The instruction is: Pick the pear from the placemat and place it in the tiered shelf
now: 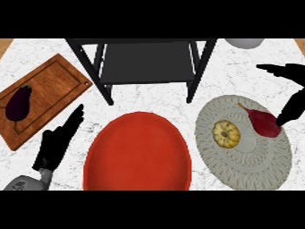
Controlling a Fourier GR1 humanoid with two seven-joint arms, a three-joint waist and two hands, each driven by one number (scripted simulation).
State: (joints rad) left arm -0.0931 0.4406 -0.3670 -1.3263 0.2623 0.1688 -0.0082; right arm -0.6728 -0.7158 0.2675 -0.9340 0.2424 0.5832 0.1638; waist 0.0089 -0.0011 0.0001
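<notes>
fingers (293, 107) of the right hand (300, 78) spread, thumb touching the red pear (264, 123) on the placemat (247, 156).

No text, label, brand, number or sign can be read anywhere in the head view.
</notes>
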